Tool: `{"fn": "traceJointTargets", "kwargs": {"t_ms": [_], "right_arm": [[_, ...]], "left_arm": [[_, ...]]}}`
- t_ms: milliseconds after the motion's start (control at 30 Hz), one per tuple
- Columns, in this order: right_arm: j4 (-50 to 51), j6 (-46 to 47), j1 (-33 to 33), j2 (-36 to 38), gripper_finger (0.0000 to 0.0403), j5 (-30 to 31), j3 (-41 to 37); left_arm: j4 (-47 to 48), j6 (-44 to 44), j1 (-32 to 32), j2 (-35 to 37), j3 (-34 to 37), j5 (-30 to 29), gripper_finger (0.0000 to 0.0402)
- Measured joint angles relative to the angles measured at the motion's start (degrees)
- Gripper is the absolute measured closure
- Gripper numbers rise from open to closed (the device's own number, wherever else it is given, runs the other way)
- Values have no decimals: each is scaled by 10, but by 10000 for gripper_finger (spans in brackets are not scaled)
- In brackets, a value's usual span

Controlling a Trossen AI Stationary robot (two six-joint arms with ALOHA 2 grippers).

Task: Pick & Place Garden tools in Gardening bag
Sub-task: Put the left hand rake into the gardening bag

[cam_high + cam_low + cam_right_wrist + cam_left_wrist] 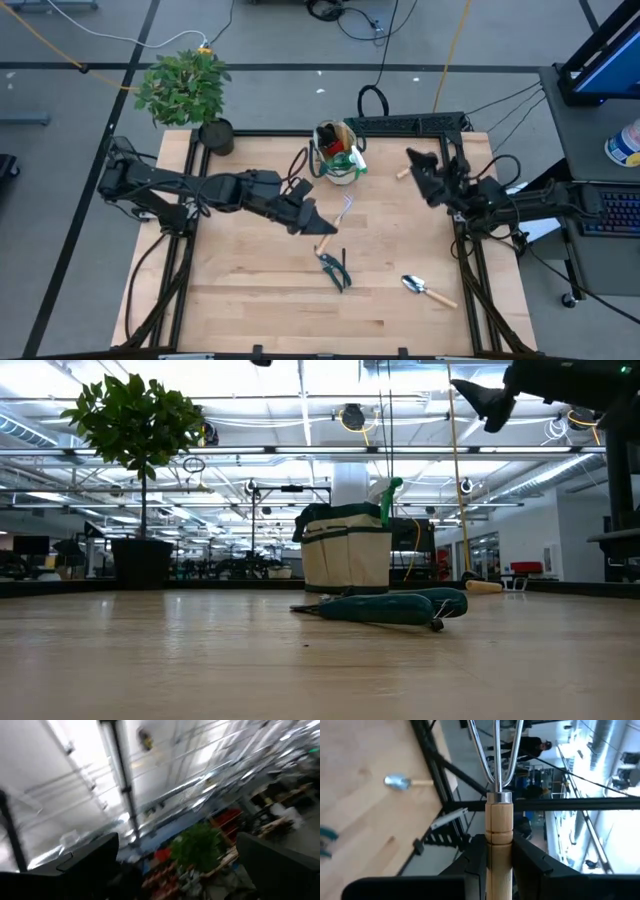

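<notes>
My left gripper [312, 222] is at the table's middle, raised, shut on a hand fork [498, 785] with a wooden handle and bright metal tines [346, 208]. The beige gardening bag [338, 152] stands at the far middle with the green spray bottle [386, 500] and something red in it. Green-handled pruning shears [335, 270] lie flat on the table in front of my left gripper. A trowel [428, 290] lies near the right front. My right gripper [425, 172] is open and empty, raised at the far right, beside a wooden handle [403, 172] lying on the table. My left gripper pinches the fork's wooden handle [499, 827] between its two fingers [475, 857], just below the metal collar. The tines stick out past the fingers toward the table's far side. The fork is lifted clear of the table.
A leafy plant in a black pot [215, 135] stands at the table's far left corner. A black frame [470, 250] runs along the table's right edge. The low view shows the bag [346, 555] behind the shears [390, 606].
</notes>
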State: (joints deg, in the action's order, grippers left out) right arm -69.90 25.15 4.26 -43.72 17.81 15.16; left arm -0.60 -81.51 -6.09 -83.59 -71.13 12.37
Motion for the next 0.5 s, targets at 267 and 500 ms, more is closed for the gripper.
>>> {"fn": "traceJointTargets", "kwargs": {"t_ms": [267, 500], "right_arm": [[254, -108, -96, -21, 9, -7, 92], [533, -211, -185, -84, 9, 88, 235]], "left_arm": [[29, -79, 13, 1, 0, 47, 336], [29, -82, 31, 1, 0, 69, 336]]}}
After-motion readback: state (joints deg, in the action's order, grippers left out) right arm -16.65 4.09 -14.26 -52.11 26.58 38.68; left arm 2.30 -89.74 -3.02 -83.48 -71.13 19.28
